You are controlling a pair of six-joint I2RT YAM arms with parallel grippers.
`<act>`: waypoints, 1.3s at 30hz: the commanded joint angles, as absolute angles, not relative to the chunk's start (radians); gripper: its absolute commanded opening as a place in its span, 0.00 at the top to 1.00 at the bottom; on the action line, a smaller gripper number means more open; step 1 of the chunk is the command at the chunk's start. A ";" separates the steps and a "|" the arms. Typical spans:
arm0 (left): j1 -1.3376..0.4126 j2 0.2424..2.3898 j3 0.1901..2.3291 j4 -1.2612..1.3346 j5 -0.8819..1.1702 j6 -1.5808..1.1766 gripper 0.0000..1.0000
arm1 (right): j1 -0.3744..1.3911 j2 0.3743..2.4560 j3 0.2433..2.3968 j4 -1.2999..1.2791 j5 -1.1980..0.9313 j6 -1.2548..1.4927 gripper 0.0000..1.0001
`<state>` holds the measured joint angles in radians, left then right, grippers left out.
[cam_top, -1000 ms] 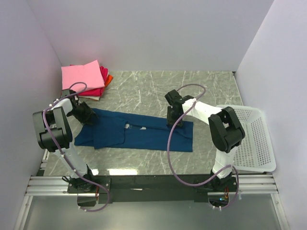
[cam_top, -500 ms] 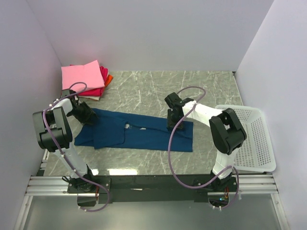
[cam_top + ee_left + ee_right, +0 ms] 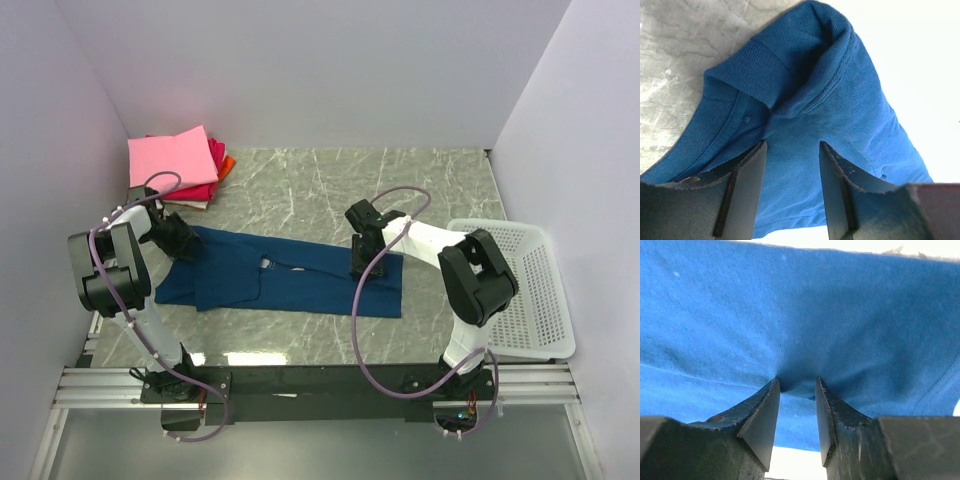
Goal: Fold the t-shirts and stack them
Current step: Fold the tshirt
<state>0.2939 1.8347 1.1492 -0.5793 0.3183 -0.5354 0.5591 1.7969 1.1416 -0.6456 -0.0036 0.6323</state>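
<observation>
The dark blue t-shirt (image 3: 290, 280) lies on the marble table, folded lengthwise into a long band. My left gripper (image 3: 185, 248) is at its far left end. In the left wrist view the jaws (image 3: 792, 145) stand narrowly apart with blue cloth (image 3: 840, 90) and the collar between and beyond them. My right gripper (image 3: 358, 262) is over the middle of the band's width towards the right. In the right wrist view its tips (image 3: 797, 382) stand apart over a crease in the cloth (image 3: 790, 315). A folded pink shirt (image 3: 172, 157) tops a stack with magenta-red (image 3: 195, 190) and orange (image 3: 228, 163) ones at the back left.
A white plastic mesh basket (image 3: 520, 290) stands at the table's right edge. White walls close in the left, back and right sides. The arms' bases and a metal rail run along the near edge.
My right gripper has shifted slightly nearer over the shirt. The left gripper and the shirt stack have not moved.
</observation>
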 commanded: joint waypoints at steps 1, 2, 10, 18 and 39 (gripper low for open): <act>0.304 1.865 1.157 -0.529 0.267 -0.500 0.47 | 0.566 1.720 1.149 -0.696 0.023 0.640 0.58; 0.304 1.861 1.157 -0.529 0.270 -0.500 0.47 | 0.565 1.710 1.157 -0.704 0.029 0.640 0.57; 0.304 1.806 1.172 -0.549 0.304 -0.511 0.46 | 0.538 1.681 1.201 -0.739 0.066 0.614 0.56; 0.295 1.755 1.189 -0.580 0.275 -0.538 0.46 | 0.463 1.713 1.135 -0.669 0.054 0.581 0.56; 0.026 2.046 1.383 -0.607 0.089 -0.499 0.47 | 0.419 1.642 0.878 -0.804 -0.031 0.687 0.57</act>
<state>0.0879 1.9640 1.3556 -0.5999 0.1593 -0.5323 0.4206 1.6714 0.9764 -0.6590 -0.0036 0.6308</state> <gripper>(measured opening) 0.535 0.429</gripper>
